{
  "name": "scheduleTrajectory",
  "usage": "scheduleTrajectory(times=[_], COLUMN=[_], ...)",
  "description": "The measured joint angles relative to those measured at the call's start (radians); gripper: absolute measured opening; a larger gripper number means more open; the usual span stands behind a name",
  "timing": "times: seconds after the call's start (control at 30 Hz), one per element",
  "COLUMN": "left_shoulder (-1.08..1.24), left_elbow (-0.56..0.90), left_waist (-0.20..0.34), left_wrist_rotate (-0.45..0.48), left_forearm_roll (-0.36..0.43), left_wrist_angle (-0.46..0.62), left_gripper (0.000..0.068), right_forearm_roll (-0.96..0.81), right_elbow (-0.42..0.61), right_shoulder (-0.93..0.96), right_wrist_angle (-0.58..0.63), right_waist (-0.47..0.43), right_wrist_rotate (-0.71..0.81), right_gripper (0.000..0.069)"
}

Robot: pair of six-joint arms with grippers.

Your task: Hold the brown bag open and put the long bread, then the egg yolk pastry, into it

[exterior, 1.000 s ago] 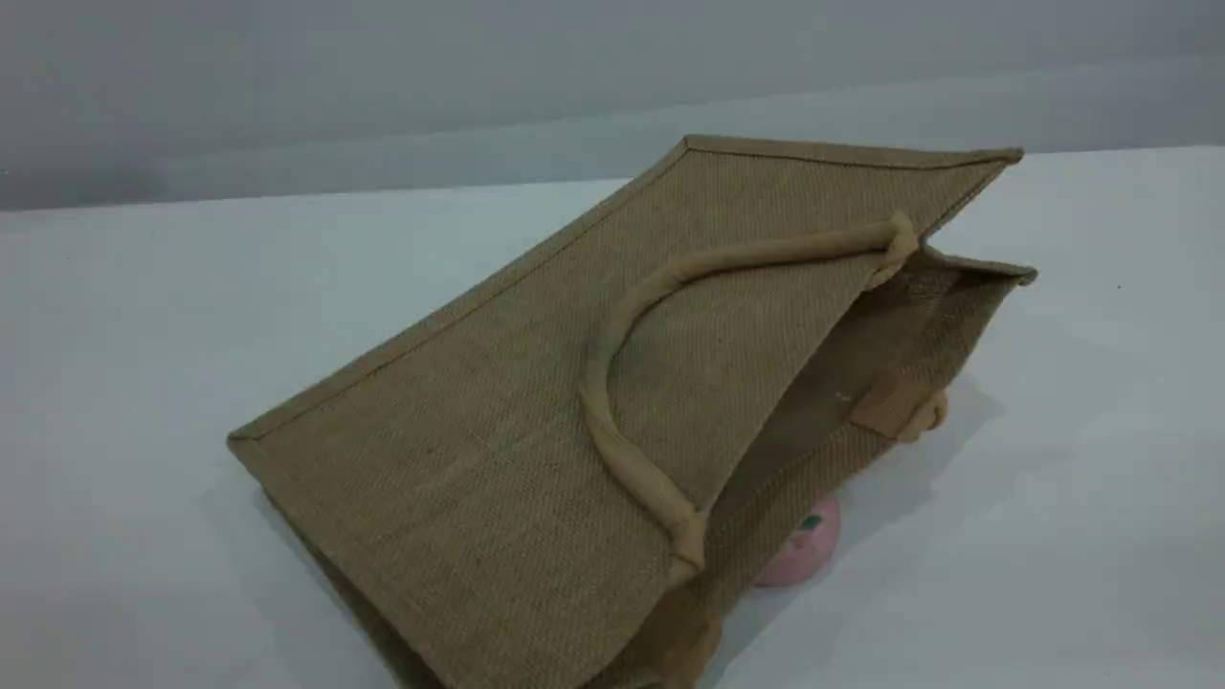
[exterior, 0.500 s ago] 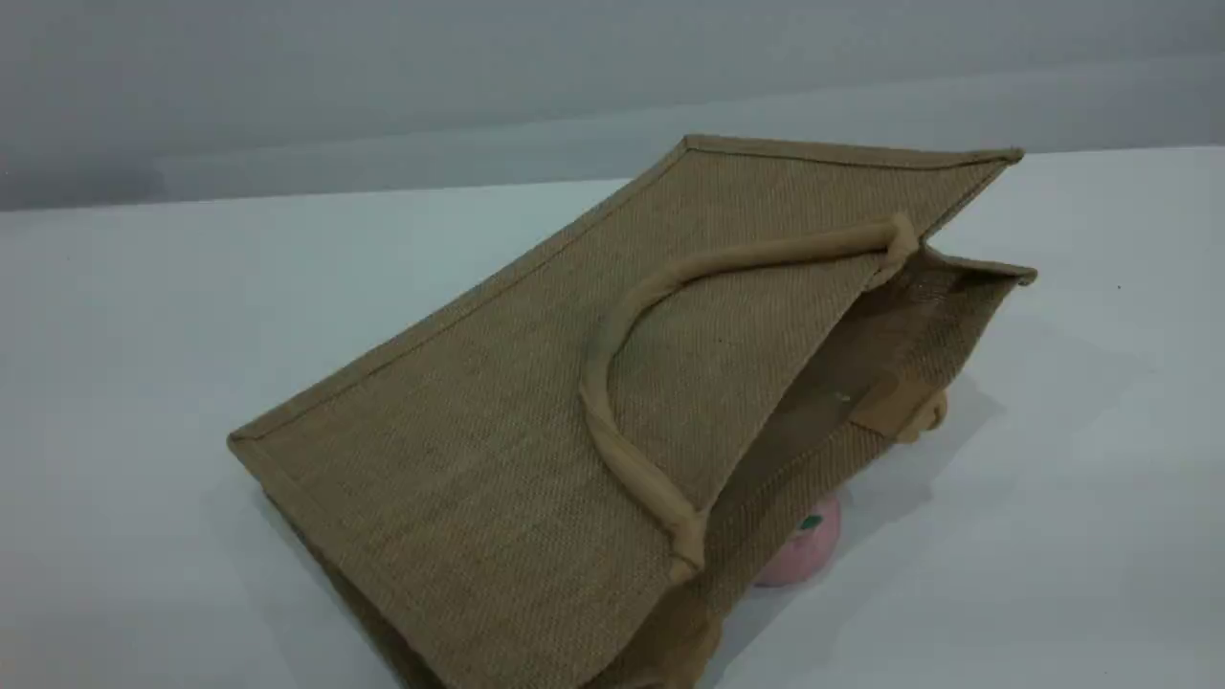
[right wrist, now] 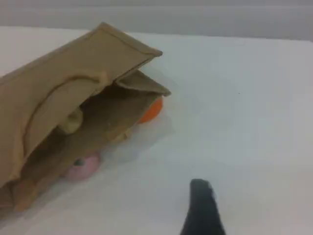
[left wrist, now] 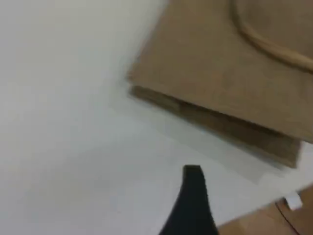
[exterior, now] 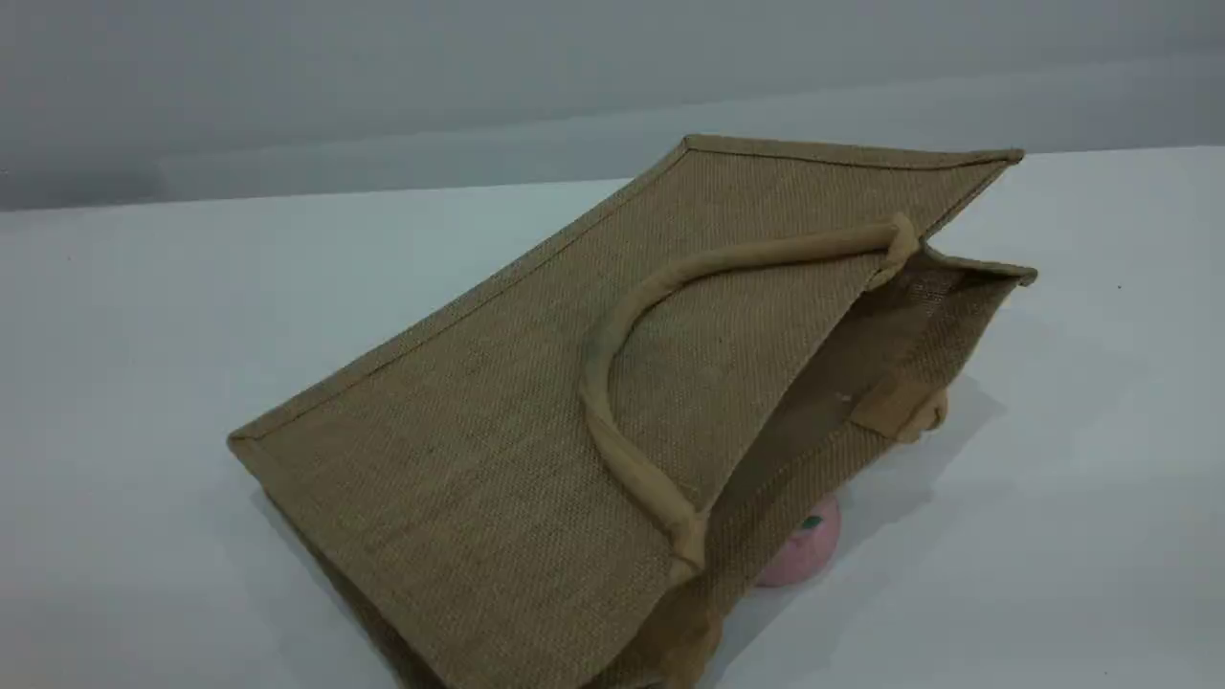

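The brown bag [exterior: 536,450] lies on its side on the white table, its mouth facing right and gaping a little. One beige handle [exterior: 612,335] arcs across its upper face. In the left wrist view the bag [left wrist: 220,68] fills the upper right, and my left gripper's single black fingertip [left wrist: 193,183] hovers over bare table well short of it. In the right wrist view the bag's mouth [right wrist: 105,115] faces me at the left, and my right fingertip [right wrist: 200,193] stands alone over the table, apart from the bag. Neither gripper holds anything. The long bread and the egg yolk pastry seem to show in part, one inside the bag's mouth and one by its far corner.
A pink ball [exterior: 802,550] with a green mark pokes out from under the bag's lower edge. An orange thing [right wrist: 151,110] shows under the bag's far corner. The table's edge [left wrist: 274,208] runs close to my left gripper.
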Motion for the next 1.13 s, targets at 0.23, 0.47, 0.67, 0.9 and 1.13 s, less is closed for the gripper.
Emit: scheduleTrajectory(times=[0.23, 0.47, 0.67, 0.9, 1.13], left_shoulder=[-0.003, -0.139, -0.157, -0.156, -0.156], left_elbow=[0.0, 0.0, -0.004, -0.002, -0.002], left_waist=[0.22, 0.245, 0.245, 0.245, 0.245], left_wrist_rotate=[0.0, 0.0, 0.0, 0.0, 0.0], left_forearm_roll=[0.0, -0.003, -0.01, -0.01, -0.009], left_wrist_angle=[-0.001, 0.0, 0.007, 0.004, 0.003], left_gripper=[0.0535, 0.0535, 0.0535, 0.0535, 0.0535], right_forearm_roll=[0.0, 0.0, 0.0, 0.0, 0.0], right_elbow=[0.0, 0.0, 0.0, 0.0, 0.0], right_shoulder=[0.0, 0.0, 0.0, 0.0, 0.0], right_wrist_angle=[0.0, 0.0, 0.0, 0.0, 0.0], right_waist=[0.0, 0.0, 0.0, 0.0, 0.0], right_wrist_rotate=[0.0, 0.0, 0.0, 0.0, 0.0], right_gripper=[0.0441, 0.0441, 0.0441, 0.0441, 0.044])
